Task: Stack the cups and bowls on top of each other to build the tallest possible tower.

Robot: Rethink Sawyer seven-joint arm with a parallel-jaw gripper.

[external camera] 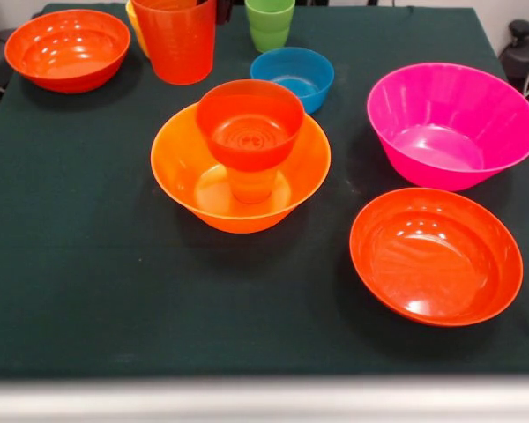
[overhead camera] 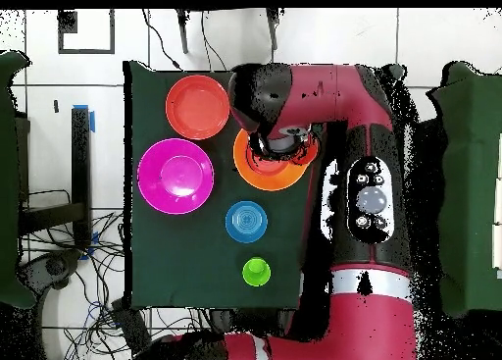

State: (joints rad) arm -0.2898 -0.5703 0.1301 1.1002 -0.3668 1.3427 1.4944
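Bowls and cups are only partly stacking: a large glossy orange plastic bowl (external camera: 240, 172) at table centre is holding an upturned orange cup (external camera: 252, 182) carrying a small red-orange bowl (external camera: 249, 123). Judging by this, the next piece (the red-orange cup in the gripper) needs centring on top. Overhead, the arm is hiding the gripper, so I cannot tell its opening. Wide red-orange bowl (external camera: 435, 256) is sitting nearest, magenta-pink bowl (external camera: 451, 123) beyond.

Seen from overhead, the red and black arm (overhead camera: 343, 101) rises from its base at the bottom edge, runs up the right side of the desk (overhead camera: 147, 268), then bends at the elbow and reaches leftward. Its black wrist hides the end effector beneath it. The front view shows only the dark gripper fingertips at its top edge.
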